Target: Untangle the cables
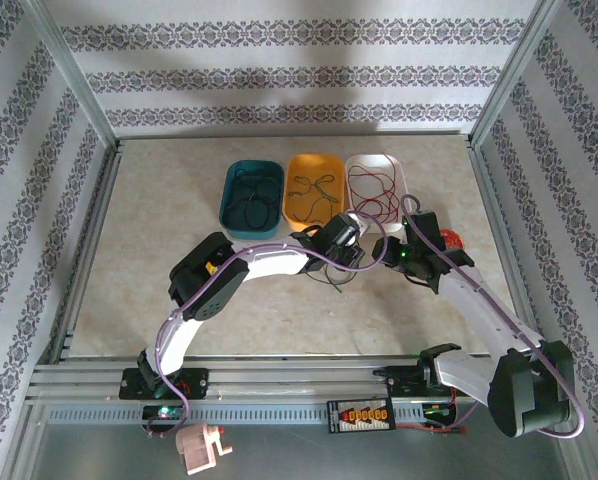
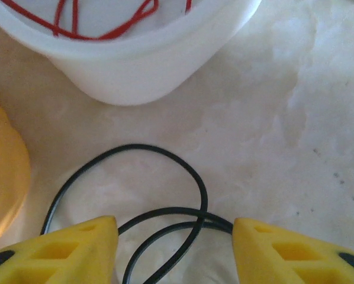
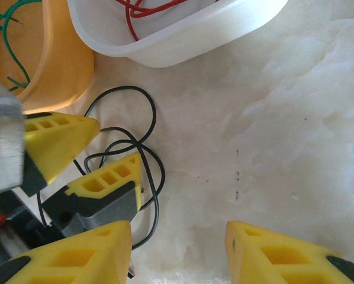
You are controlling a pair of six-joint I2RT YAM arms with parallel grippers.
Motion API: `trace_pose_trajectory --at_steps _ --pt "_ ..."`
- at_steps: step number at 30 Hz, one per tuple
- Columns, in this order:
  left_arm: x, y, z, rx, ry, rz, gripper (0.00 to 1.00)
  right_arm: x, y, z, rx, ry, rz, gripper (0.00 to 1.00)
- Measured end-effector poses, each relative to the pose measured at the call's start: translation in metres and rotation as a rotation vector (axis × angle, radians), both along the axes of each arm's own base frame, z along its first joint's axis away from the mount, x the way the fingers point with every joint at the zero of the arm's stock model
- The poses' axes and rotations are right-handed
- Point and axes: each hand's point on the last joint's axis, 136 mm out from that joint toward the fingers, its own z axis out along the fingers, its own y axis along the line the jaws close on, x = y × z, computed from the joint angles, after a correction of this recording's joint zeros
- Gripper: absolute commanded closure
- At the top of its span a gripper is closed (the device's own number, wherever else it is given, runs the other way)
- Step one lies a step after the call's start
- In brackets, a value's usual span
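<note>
A thin black cable [image 2: 195, 177] lies in loose loops on the pale table, in front of the white tray [image 2: 141, 71]. My left gripper [image 2: 174, 236] is low over it, open, with its yellow fingers on either side of the crossing strands; the right finger touches them. In the right wrist view the same black cable [image 3: 153, 118] curls around the left gripper [image 3: 118, 142]. My right gripper [image 3: 177, 248] stands open just beside it, over bare table. A red cable [image 1: 374, 190] lies in the white tray, a green cable [image 1: 314, 190] in the orange tray, a dark cable [image 1: 251, 195] in the teal tray.
The teal tray [image 1: 229, 195], orange tray [image 1: 291, 215] and white tray [image 1: 399, 170] stand side by side at the back of the table. A small red roll [image 1: 449, 240] sits right of the right gripper [image 1: 394, 250]. Patterned walls enclose the table.
</note>
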Motion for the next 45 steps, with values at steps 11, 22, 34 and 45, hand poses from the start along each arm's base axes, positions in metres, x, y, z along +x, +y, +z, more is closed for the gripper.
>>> trace_pose_trajectory --at_steps 11,22,34,45 --pt "-0.002 0.008 -0.011 0.081 0.007 -0.022 0.96 0.0 -0.002 0.003 0.0 -0.01 -0.004 0.54" --pt "-0.027 0.017 0.047 -0.048 0.016 -0.039 1.0 -0.007 0.019 -0.02 0.031 0.083 0.098 0.54" --pt "-0.058 0.019 0.087 -0.249 0.079 -0.061 1.0 -0.002 0.046 -0.038 0.081 0.117 0.184 0.63" --pt "-0.069 0.044 0.098 -0.373 0.149 -0.021 1.0 0.018 0.053 -0.032 0.111 0.087 0.171 1.0"
